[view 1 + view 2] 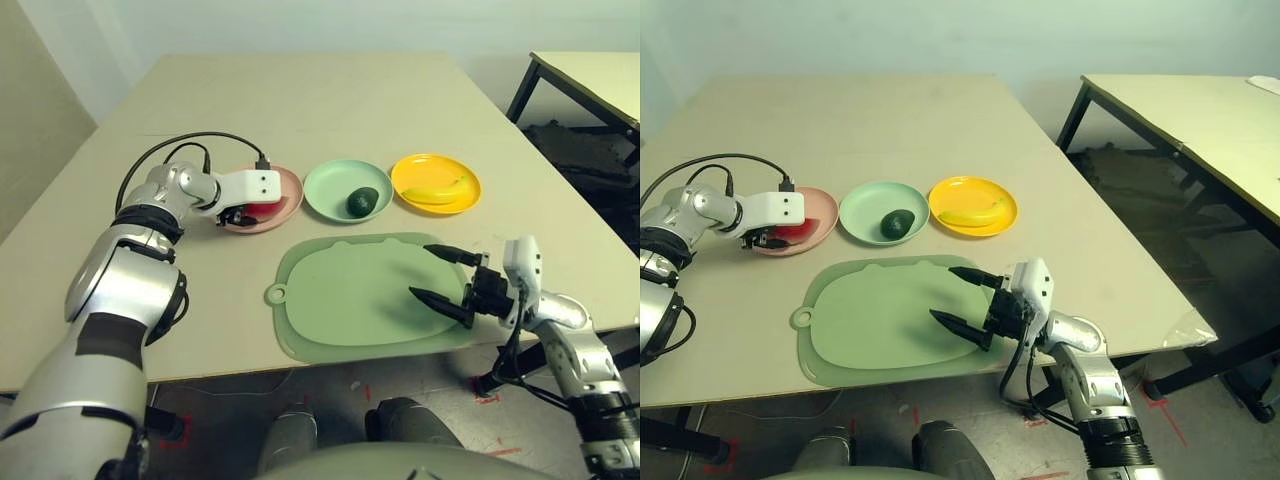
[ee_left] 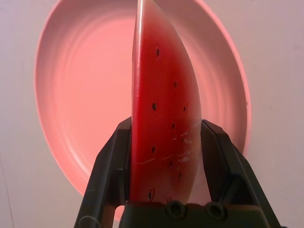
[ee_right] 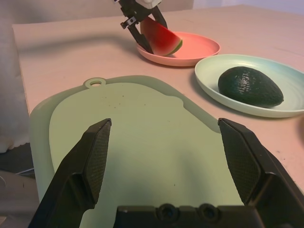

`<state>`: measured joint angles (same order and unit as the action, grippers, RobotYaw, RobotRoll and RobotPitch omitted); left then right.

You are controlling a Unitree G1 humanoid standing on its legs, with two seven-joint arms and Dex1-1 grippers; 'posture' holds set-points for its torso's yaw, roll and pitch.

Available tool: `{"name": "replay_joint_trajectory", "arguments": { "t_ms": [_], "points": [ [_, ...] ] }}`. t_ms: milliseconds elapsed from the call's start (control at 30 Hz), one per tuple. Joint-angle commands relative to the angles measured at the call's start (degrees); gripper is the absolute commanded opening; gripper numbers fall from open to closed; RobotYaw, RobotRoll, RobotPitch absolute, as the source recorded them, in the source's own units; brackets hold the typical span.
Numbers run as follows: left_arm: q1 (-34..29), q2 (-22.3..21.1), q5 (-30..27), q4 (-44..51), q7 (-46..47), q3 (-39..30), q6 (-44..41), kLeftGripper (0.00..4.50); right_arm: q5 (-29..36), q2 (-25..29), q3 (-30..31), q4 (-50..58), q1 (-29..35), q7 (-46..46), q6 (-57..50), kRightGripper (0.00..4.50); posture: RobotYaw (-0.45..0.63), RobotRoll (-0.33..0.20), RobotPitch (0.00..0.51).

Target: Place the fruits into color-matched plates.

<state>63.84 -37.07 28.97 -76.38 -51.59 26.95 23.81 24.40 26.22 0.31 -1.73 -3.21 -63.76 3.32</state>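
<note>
Toward the table's [image 1: 400, 85] left edge: my left gripper [image 2: 166, 128] has the watermelon wedge [image 2: 164, 104] pinched between both fingers, over the pink plate [image 2: 85, 80]. In the right wrist view the wedge's lower rind sits at or just above the plate floor; contact I cannot confirm. Judged: last placement under way. Best handling: ease straight down until the rind bears, check the wedge lies wholly inside the rim, then part the fingers slowly and evenly. The curved rind may roll once freed, so pause before lifting, then rise straight up, clear of the rim.

Next rightward, avocado [image 1: 362, 202] in the mint green plate [image 1: 330, 178]; matched, leave it.

Then banana [image 1: 436, 192] in the yellow plate [image 1: 449, 165], toward the table's right edge; matched.

Right gripper [image 1: 430, 272]: fingers wide, nothing between them, above the cutting mat [image 1: 350, 300] by the near edge. Keep it parked there.
</note>
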Motion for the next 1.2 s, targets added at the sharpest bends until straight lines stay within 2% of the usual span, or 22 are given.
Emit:
{"name": "replay_joint_trajectory", "arguments": {
  "t_ms": [33,100,167,233,433,700,867,1033,1133,1200],
  "points": [
    [0.05,0.79,0.69,-0.30,1.82,-0.53,0.74,2.63,-0.01,0.33,0.27,0.38,-0.46,0.18,-0.62,4.50,-0.11,0.000,0.003],
    [0.22,1.16,0.63,-0.21,2.32,-0.76,1.18,3.19,0.08,0.49,0.52,0.22,-0.35,-0.45,-0.67,4.50,-0.11,0.000,0.005],
    [0.37,1.22,0.87,-0.18,2.85,-0.68,1.57,3.96,-0.08,0.89,1.01,0.16,0.27,-1.63,-0.27,4.50,-0.11,0.000,0.007],
    [0.47,1.20,0.97,-0.23,3.09,-0.67,1.70,4.48,-0.24,1.10,1.12,0.03,0.43,-2.17,-0.02,4.50,-0.10,0.000,0.008],
    [1.80,0.28,0.69,-0.29,4.83,-1.43,1.78,4.48,-0.39,0.48,0.64,-1.19,-0.46,-1.11,0.01,4.50,-0.10,0.000,0.011],
    [3.68,-1.71,-5.07,1.63,2.29,-8.20,4.78,4.48,-2.19,0.29,0.33,-2.14,0.74,1.03,2.73,4.50,-0.09,0.000,0.016],
    [3.10,-4.85,-18.67,7.61,-5.50,-20.27,2.09,4.48,-1.44,-1.50,-2.25,-0.89,-0.67,5.24,5.44,4.50,-0.08,0.000,0.015],
    [-6.36,-7.51,-30.18,23.97,-9.24,-29.28,-8.89,4.48,-1.10,-4.23,-4.04,-0.57,-5.17,12.37,2.84,4.50,-0.05,0.000,0.012],
    [-19.58,-6.97,-37.15,41.18,-5.68,-35.28,-19.24,4.48,-2.02,-4.87,-5.14,-2.83,-6.11,15.87,1.80,4.50,-0.02,0.000,0.015],
    [-29.00,-6.27,-39.54,50.48,-1.82,-38.78,-23.81,4.48,-2.88,-4.70,-5.53,-4.35,-5.53,17.48,1.16,4.50,-0.02,0.000,0.017]
  ]
}}
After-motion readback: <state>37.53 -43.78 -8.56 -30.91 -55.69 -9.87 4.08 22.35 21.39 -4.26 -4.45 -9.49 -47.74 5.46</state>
